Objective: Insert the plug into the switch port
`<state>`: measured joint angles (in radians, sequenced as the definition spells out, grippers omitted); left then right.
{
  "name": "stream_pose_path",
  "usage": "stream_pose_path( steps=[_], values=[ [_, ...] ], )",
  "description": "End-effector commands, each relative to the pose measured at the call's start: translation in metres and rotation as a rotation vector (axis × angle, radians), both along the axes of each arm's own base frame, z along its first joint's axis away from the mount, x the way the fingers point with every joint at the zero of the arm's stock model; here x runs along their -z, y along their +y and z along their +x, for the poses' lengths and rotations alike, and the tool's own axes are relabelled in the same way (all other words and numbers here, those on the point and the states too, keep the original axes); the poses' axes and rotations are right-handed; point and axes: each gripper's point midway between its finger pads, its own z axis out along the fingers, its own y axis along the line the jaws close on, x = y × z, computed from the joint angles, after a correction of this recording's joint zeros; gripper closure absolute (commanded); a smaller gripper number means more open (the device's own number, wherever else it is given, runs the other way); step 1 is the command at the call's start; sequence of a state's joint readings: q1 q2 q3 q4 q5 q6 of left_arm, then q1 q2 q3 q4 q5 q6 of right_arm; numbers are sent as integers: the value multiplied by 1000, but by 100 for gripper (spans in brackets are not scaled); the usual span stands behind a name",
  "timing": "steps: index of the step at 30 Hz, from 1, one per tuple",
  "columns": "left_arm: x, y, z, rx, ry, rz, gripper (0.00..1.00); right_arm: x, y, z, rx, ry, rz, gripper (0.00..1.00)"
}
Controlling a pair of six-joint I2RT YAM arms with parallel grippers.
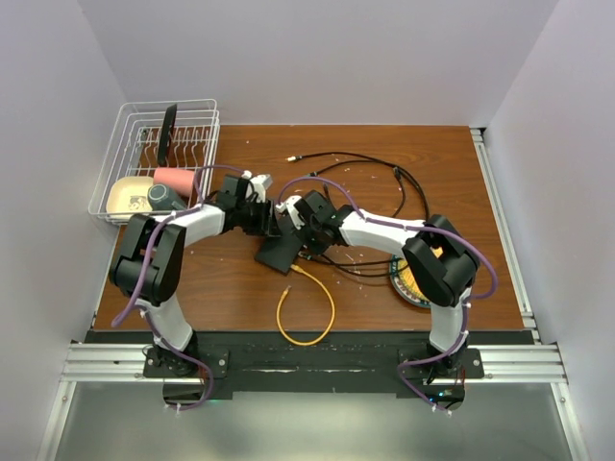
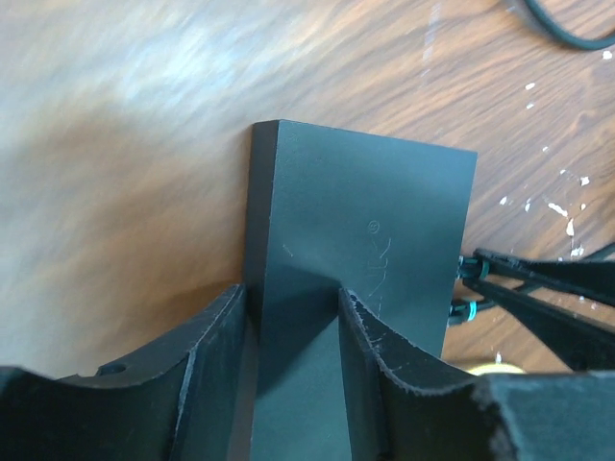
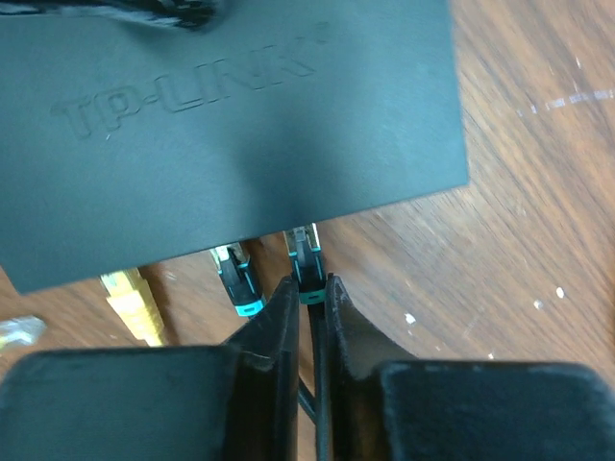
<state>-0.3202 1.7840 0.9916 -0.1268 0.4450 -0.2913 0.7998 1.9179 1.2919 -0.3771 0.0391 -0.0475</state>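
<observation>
The left pincer (image 2: 288, 312) was clamped on the switch (image 2: 370, 221), one finger (image 2: 213, 336) on each side of the black box at its near end. The rest of the box reached out ahead of the fingertips over the wooden table (image 2: 125, 144); whether its far end touched the wood could not be told.

The right pincer (image 3: 306, 293) was squeezed tight on the plug (image 3: 307, 261), a black connector with a teal collar, held straight ahead of its fingertips. The plug's clear tip met the socket edge of the switch directly in front, but how deep it sat could not be told. Just left of the held plug a second black-and-teal plug (image 3: 236, 280) stood at the same edge, and farther left a yellow plug (image 3: 128, 300).

In the top view a yellow cable (image 1: 306, 309) lay looped behind both pincers, toward the arm bases
</observation>
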Motion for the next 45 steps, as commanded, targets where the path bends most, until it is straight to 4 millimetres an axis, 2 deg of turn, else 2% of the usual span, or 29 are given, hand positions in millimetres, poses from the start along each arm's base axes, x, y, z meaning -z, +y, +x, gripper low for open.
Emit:
stream_pose_path(
  steps=[1,2,6,9,11,12,14,15,16,18,19,21,22,24,25,28,29,32,34,37,38,39,41,42,43,44,45],
  values=[
    [-17,-5,-45,-16,188,-105,62,-131,82,49,-57,-314,413,79],
    [-20,-3,-42,-31,178,-99,61,-131,80,46,-65,-305,409,75],
    [-22,7,-33,-80,159,-63,54,-109,60,28,-70,-236,331,64],
    [-22,17,-27,-132,150,-16,50,-112,46,22,-51,-251,314,53],
    [-28,22,-24,-161,129,-4,45,-119,38,24,-9,-280,308,46],
    [-30,26,-21,-179,113,8,43,-128,33,24,8,-297,313,40],
    [-44,30,-15,-205,66,13,34,-140,26,30,54,-330,317,34],
    [-49,34,-11,-226,42,29,31,-152,24,32,72,-348,331,26],
    [-56,36,-8,-235,18,33,25,-160,20,37,110,-352,349,23],
    [-74,41,-3,-260,-48,40,18,-177,15,45,152,-358,381,18],
    [-87,42,0,-268,-84,33,12,-184,8,52,180,-364,394,16],
    [-96,47,2,-288,-115,47,5,-199,5,59,203,-345,450,15],
    [-106,48,3,-288,-143,43,0,-203,-8,71,248,-342,469,13],
    [-115,48,3,-283,-166,32,0,-208,-18,82,298,-292,538,12],
    [-123,47,2,-280,-187,21,0,-208,-30,92,322,-281,555,12],
    [-140,44,3,-272,-235,-14,0,-203,-47,109,372,-297,520,11],
    [-144,43,3,-271,-248,-26,0,-194,-48,113,380,-284,500,11],
    [-161,41,2,-265,-292,-59,0,-193,-55,126,414,-279,480,11],
    [-169,40,2,-264,-310,-70,0,-184,-56,135,434,-266,456,11],
    [-173,39,1,-260,-310,-76,0,-160,-50,147,443,-219,409,12],
    [-174,39,1,-257,-310,-74,0,-162,-51,154,459,-227,401,12],
    [-173,39,1,-252,-308,-74,0,-143,-50,158,469,-195,367,13],
    [-173,39,0,-247,-308,-73,0,-139,-47,166,480,-195,359,14],
    [-172,39,-1,-245,-304,-72,0,-132,-48,169,494,-190,339,15],
    [-172,39,-1,-244,-302,-72,0,-117,-47,173,500,-168,314,15],
    [-171,38,-2,-240,-301,-72,0,-118,-45,180,505,-175,313,16],
    [-169,38,-2,-239,-297,-73,0,-111,-46,181,509,-162,291,16]
  ],
)
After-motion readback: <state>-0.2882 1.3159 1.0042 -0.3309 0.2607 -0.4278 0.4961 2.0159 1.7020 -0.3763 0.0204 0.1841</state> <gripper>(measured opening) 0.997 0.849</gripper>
